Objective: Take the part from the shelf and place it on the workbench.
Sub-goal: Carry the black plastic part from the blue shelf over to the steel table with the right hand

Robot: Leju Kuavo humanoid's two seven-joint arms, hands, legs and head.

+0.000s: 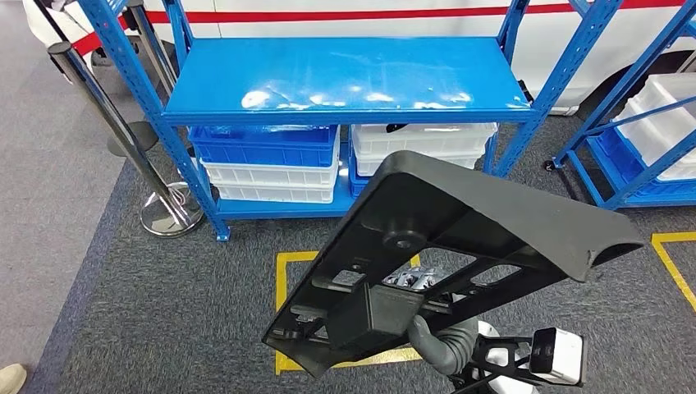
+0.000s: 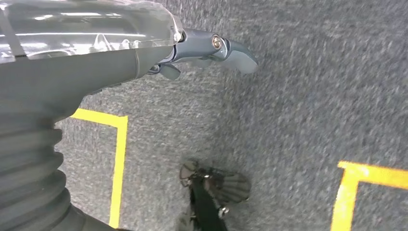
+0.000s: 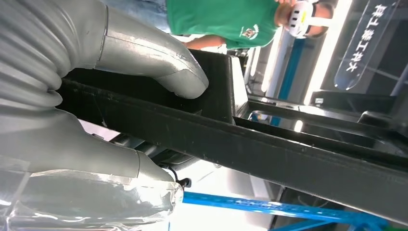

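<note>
Head view: a large black moulded plastic part [image 1: 460, 238], flat with ribs and cut-outs on its underside, is carried tilted in the air in front of a blue steel shelf [image 1: 345, 82], above a grey carpeted floor [image 1: 164, 304] marked with yellow tape lines [image 1: 283, 287]. The right hand [image 1: 439, 341] grips the part from below near its lower end. The shelf's upper board is bare and glossy; beneath it stand blue and white plastic crates [image 1: 271, 160]. A chrome stanchion post [image 1: 123, 131] stands just beside the shelf's left upright.

Right wrist view: the grey thumb [image 3: 159, 62] presses on a black rib of the part [image 3: 269, 149]; a person in a green shirt [image 3: 216, 19] stands beyond.

Left wrist view: the left hand [image 2: 207, 50] hangs over the carpet, holding nothing, its fingers loosely extended.
</note>
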